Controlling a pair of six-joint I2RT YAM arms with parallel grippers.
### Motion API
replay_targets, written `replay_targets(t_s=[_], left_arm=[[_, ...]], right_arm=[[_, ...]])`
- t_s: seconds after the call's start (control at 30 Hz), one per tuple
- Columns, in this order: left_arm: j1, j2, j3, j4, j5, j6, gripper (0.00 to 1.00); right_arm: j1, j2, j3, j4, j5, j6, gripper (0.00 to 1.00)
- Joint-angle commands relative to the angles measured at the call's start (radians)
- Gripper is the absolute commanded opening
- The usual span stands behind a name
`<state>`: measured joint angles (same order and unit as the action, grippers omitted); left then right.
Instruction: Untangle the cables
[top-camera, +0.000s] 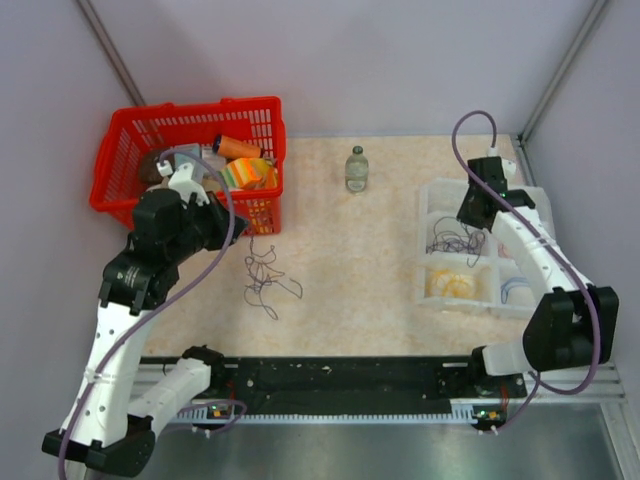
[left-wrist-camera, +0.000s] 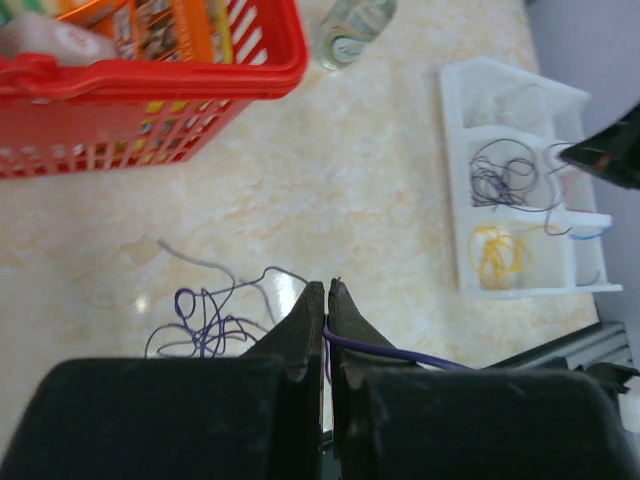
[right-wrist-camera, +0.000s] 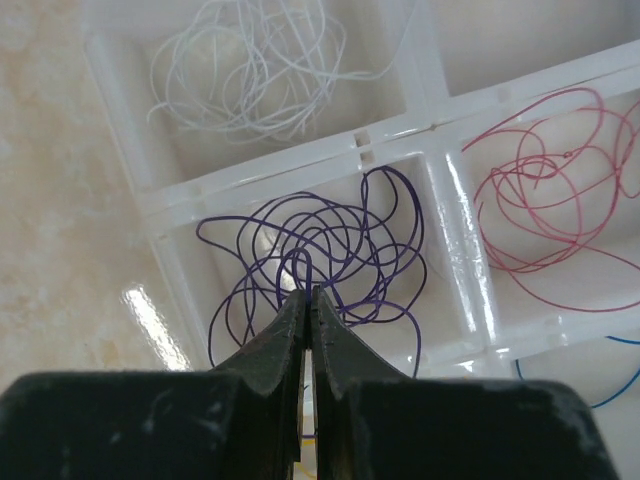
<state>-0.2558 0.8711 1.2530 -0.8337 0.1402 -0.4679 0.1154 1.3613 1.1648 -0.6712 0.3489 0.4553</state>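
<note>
Clenched jaws on the left gripper (left-wrist-camera: 326, 292) are pinching a purple strand (left-wrist-camera: 400, 353), which is trailing out from between the fingers toward the right. Off to the far left of the table (top-camera: 340, 250), a red basket (top-camera: 200, 108) is sitting with assorted packets inside, and the left arm is reaching across its front corner.

Just ahead of the left fingertips, a loose purple tangle (left-wrist-camera: 205, 325) is lying on the bare tabletop, near the basket's front wall. Whether the pinched strand is joining this tangle is not clear.

Further right, a small clear bottle (top-camera: 357, 168) is standing upright toward the back wall, well apart from the tangle.

At the right side, a white compartment tray (left-wrist-camera: 452, 200) is resting on the table and holding cables, each colour in its own compartment. A white cable (right-wrist-camera: 250, 70) is lying in one cell, a purple coil (right-wrist-camera: 330, 250) in the cell next to it, and a red cable (right-wrist-camera: 550, 200) in the cell beside that. A yellow cable (left-wrist-camera: 495, 255) is filling the cell adjoining the purple one, and a bit of blue cable (right-wrist-camera: 620, 385) is showing at the edge of the right wrist view.

Jaws on the right gripper (right-wrist-camera: 307, 298) are pressing together as well, with the tips hanging right over the purple coil at one of its loops. Whether a strand is caught between them cannot be told.
</note>
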Motion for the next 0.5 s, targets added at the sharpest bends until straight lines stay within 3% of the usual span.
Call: replay_targets(t_s=[0.0, 0.13, 0.2, 0.23, 0.33, 0.4, 0.47], left_arm=[[0.003, -0.017, 0.002, 0.149, 0.232, -0.006, 0.0], [0.003, -0.004, -0.004, 0.211, 0.346, -0.031, 0.0], [0.003, -0.003, -0.006, 0.226, 0.369, -0.041, 0.0], [0.003, -0.001, -0.006, 0.232, 0.378, -0.043, 0.0], [0.003, 0.002, 0.0, 0.235, 0.397, -0.046, 0.0], [0.003, 0.003, 0.0, 0.229, 0.394, -0.043, 0.0], [0.003, 0.003, -0.009, 0.229, 0.388, -0.046, 0.0]], right_arm=[[-0.008, 0.012, -0.034, 0.022, -0.086, -0.023, 0.0], [-0.011, 0.053, -0.074, 0.036, -0.088, -0.062, 0.0], [-0.02, 0.119, -0.056, 0.029, -0.119, -0.114, 0.06], [-0.023, 0.151, -0.031, 0.006, -0.113, -0.131, 0.12], [-0.022, 0.205, 0.07, -0.089, -0.094, -0.156, 0.5], [-0.023, 0.177, 0.094, -0.119, -0.102, -0.165, 0.67], [-0.022, 0.142, 0.121, -0.203, -0.096, -0.15, 0.7]])
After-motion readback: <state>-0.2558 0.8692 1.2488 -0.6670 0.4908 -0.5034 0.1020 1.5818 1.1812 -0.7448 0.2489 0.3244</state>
